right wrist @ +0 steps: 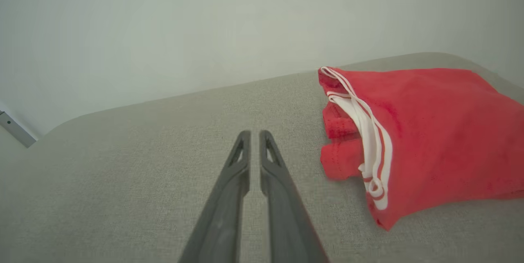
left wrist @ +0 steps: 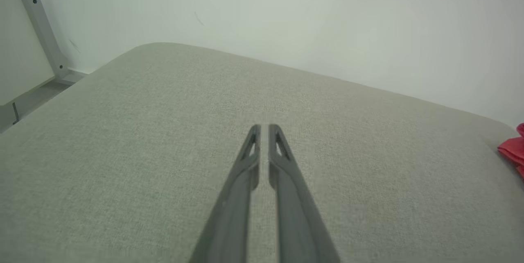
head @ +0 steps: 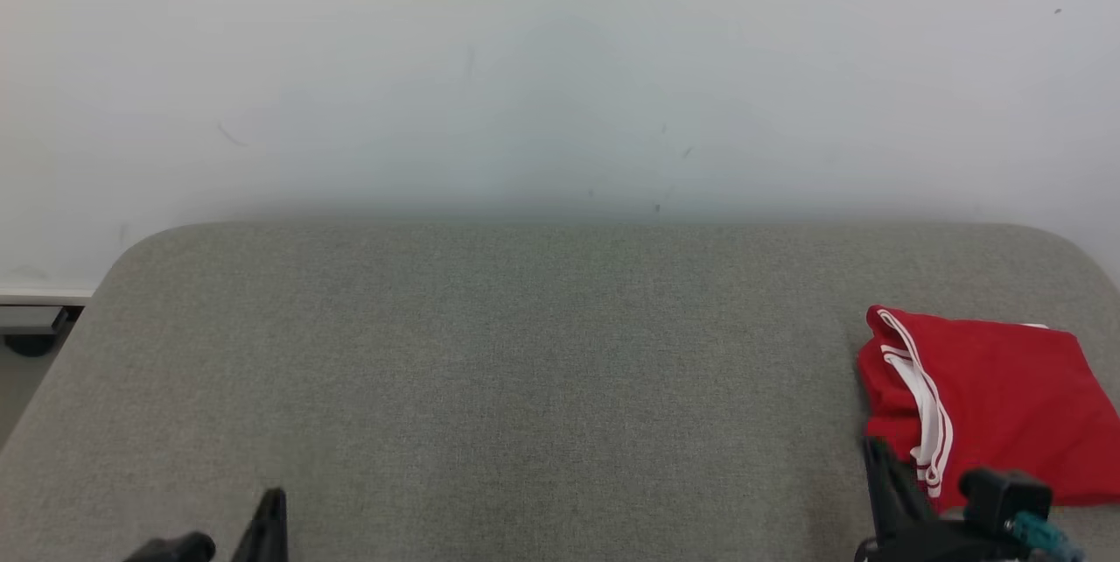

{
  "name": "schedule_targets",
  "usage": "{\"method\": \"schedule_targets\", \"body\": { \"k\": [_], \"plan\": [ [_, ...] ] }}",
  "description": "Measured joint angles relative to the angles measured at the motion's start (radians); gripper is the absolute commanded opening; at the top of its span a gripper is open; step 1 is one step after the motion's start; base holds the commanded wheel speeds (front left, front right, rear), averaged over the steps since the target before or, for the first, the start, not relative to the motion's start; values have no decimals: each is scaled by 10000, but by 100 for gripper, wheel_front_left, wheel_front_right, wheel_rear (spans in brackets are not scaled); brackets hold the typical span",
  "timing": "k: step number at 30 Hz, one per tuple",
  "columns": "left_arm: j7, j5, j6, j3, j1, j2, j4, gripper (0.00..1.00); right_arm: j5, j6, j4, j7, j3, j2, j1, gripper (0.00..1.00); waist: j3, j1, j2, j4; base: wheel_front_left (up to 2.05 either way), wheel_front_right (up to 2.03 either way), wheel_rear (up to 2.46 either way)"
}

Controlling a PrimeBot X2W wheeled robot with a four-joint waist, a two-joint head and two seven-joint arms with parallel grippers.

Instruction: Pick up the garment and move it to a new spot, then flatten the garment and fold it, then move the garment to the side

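our right pincer (right wrist: 254, 134) hangs low over the grey padded table (right wrist: 123, 197) with its two dark fingers drawn almost together, only a thin slit between the tips and nothing caught in it. our left pincer (left wrist: 264, 128) is the same, its fingers nearly meeting over bare cloth and holding nothing. just beside the right pincer, on its right and a little farther out, lies the red garment (right wrist: 442, 132) with its white stripes (right wrist: 370, 132) (shorts, we would guess, though the folds hide the cut), and neither finger touches it. in the head view the garment sits at the far right of the table, close to the edge and towards our side, well apart from the left pincer at the lower left. it lies as a compact, roughly squared packet of several stacked layers, with the striped edge showing on its left side and a fairly smooth top face. from this we judge that the picking up, flattening and folding are done and that the packet is already set to the side, so little or nothing of the task is left. we cannot tell whether the fold is meant to be tidier, since the layers at the striped edge bulge and do not line up cleanly. if anything remains, we judge it to be a small tidy of that edge.
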Motion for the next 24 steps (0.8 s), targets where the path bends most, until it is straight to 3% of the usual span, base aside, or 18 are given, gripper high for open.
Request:
{"method": "schedule_targets", "body": {
  "k": [5, 24],
  "plan": [
    [98, -104, -10, 63, 180, -140, 245, 0, 165, 2, 230, 10, -29, 50, 234, 0, 15, 0, 0, -12, 0, 0, 0],
    [405, -2510, -447, 673, -13, -330, 476, 0, 2558, 176, 437, 360, -226, 48, 9, 0, 261, 2, 0, -236, 0, 0, 0]
  ]
}}
